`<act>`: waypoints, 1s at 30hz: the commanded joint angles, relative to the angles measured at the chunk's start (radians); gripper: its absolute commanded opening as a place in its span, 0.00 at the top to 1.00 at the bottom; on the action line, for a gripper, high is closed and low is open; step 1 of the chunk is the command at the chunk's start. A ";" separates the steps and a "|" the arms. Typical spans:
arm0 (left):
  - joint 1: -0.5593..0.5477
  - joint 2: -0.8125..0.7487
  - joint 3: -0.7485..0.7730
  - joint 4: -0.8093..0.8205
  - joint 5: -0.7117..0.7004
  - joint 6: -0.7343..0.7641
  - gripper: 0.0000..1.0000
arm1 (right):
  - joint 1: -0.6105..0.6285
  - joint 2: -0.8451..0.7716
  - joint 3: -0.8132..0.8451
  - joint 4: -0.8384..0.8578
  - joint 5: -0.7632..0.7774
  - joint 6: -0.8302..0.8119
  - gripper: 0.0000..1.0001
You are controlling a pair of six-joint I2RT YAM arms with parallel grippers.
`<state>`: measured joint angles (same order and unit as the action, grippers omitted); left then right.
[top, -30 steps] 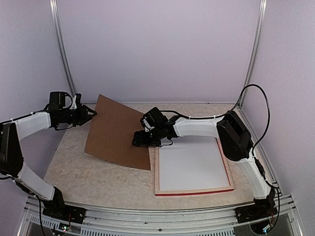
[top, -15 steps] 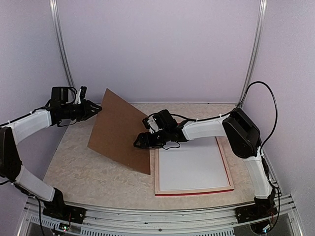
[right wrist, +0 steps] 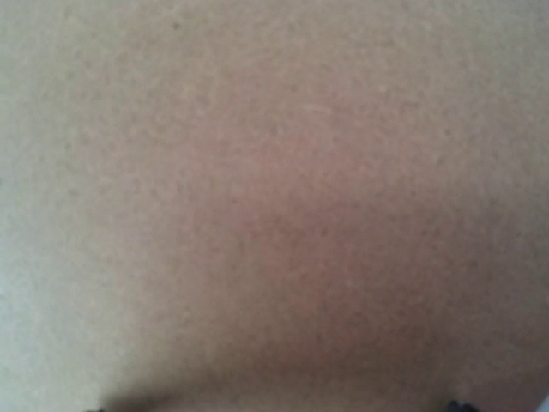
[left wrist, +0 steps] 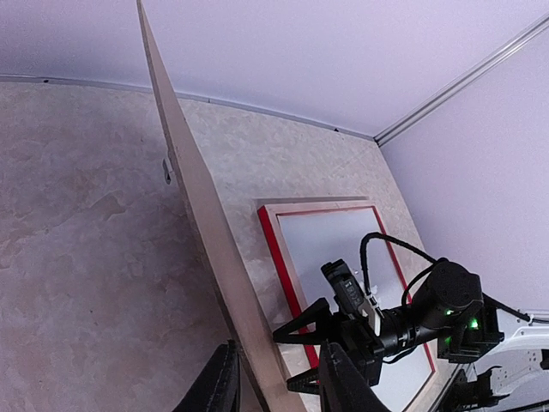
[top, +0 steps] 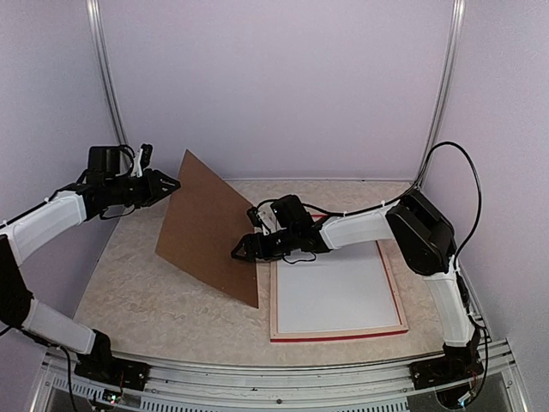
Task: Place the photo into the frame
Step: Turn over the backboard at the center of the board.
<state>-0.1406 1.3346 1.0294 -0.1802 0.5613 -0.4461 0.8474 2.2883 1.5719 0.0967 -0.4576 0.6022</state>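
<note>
**Board Held On Edge Beside The Frame; Photo Not Made Out**

The photo cannot be made out in any view. Inside the frame only a white sheet is seen, and whatever lies beneath it is hidden. The right wrist view is filled wholly by a blurred brown surface. That gripper's own fingers are cut off there, and only dark specks show at the bottom edge. In the left wrist view the left gripper's fingers are cropped by the bottom edge, and the board is seen almost edge-on between them.

The frame is laid flat toward the near right corner of the table, with a red rim showing along its near side. The right gripper is held just beside the frame's far left corner, between it and the board. Its jaws are spread wide and pointed at the board. Whether its fingertips touch the board cannot be told.

The left gripper is raised over the far left part of the table, well apart from the frame. It is pinched on the board's left edge near the raised far corner. The board is tilted steeply and propped on its lower edge left of the table's middle, with its near lower corner just beside the frame's left rim.

Counted: one frame, one white sheet, one board, two grippers.
</note>
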 commanded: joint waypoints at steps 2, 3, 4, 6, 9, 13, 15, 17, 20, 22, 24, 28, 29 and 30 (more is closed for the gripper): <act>-0.047 -0.002 0.014 -0.009 0.117 -0.028 0.65 | 0.031 0.011 -0.059 0.033 -0.116 0.000 0.15; -0.051 0.000 0.018 -0.015 0.110 -0.027 0.64 | 0.029 0.011 -0.067 0.050 -0.133 0.005 0.15; -0.057 0.004 0.026 -0.024 0.099 -0.024 0.64 | 0.029 0.011 -0.074 0.065 -0.146 0.009 0.15; -0.070 0.013 0.051 -0.058 0.060 -0.013 0.63 | 0.030 0.012 -0.087 0.093 -0.169 0.016 0.15; -0.098 0.035 0.102 -0.130 -0.037 0.014 0.63 | 0.031 0.011 -0.112 0.137 -0.196 0.026 0.15; -0.114 0.062 0.150 -0.184 -0.083 0.013 0.67 | 0.029 0.009 -0.121 0.140 -0.199 0.029 0.15; -0.126 0.070 0.179 -0.222 -0.137 0.016 0.71 | 0.029 0.006 -0.121 0.129 -0.191 0.026 0.15; -0.141 0.076 0.214 -0.268 -0.186 0.022 0.75 | 0.029 0.003 -0.117 0.109 -0.179 0.019 0.15; -0.160 0.087 0.272 -0.346 -0.258 0.029 0.85 | 0.029 -0.006 -0.113 0.079 -0.158 0.009 0.15; -0.174 0.094 0.309 -0.403 -0.299 0.033 0.94 | 0.029 -0.019 -0.117 0.069 -0.148 0.008 0.15; -0.183 0.092 0.339 -0.434 -0.321 0.030 1.00 | 0.029 -0.040 -0.123 0.063 -0.142 0.008 0.14; -0.206 0.069 0.422 -0.508 -0.394 0.014 1.00 | 0.020 -0.106 -0.131 0.019 -0.117 -0.006 0.11; -0.214 0.063 0.442 -0.520 -0.413 0.008 1.00 | 0.018 -0.127 -0.135 0.003 -0.104 -0.020 0.10; -0.226 0.053 0.459 -0.529 -0.428 0.003 1.00 | 0.019 -0.154 -0.138 -0.015 -0.090 -0.033 0.10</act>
<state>-0.3351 1.4307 1.3903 -0.6689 0.2184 -0.4335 0.8696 2.2356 1.4578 0.1932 -0.5995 0.6064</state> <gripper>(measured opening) 0.015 0.890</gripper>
